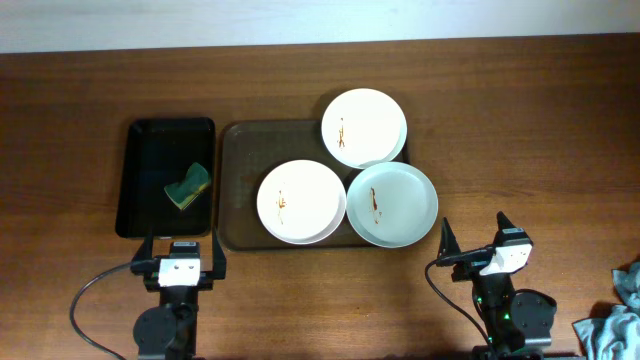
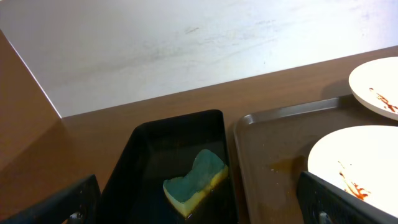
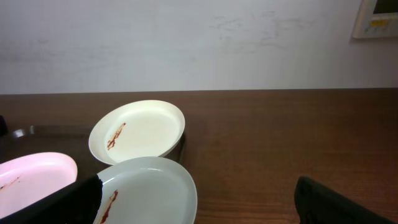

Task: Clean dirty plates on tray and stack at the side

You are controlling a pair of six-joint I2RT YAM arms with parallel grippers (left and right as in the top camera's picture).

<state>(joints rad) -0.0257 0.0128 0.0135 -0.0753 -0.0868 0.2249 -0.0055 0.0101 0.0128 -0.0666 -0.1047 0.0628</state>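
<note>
Three white dirty plates rest on the dark-brown tray [image 1: 240,160]: a far plate [image 1: 364,127], a near-left plate [image 1: 301,201] and a near-right plate [image 1: 392,204] overhanging the tray's right edge. Each has a brown-orange smear. My left gripper [image 1: 181,262] is open and empty near the table's front edge, in front of the black tray. My right gripper [image 1: 485,245] is open and empty, front right of the plates. The left wrist view shows the tray [image 2: 273,155] and two plates [image 2: 354,165]. The right wrist view shows all three plates [image 3: 138,132].
A smaller glossy black tray [image 1: 140,180] stands left of the brown tray and holds a blue-green and yellow sponge [image 1: 188,187], also seen in the left wrist view [image 2: 194,182]. A grey-blue cloth [image 1: 615,320] lies at the front right corner.
</note>
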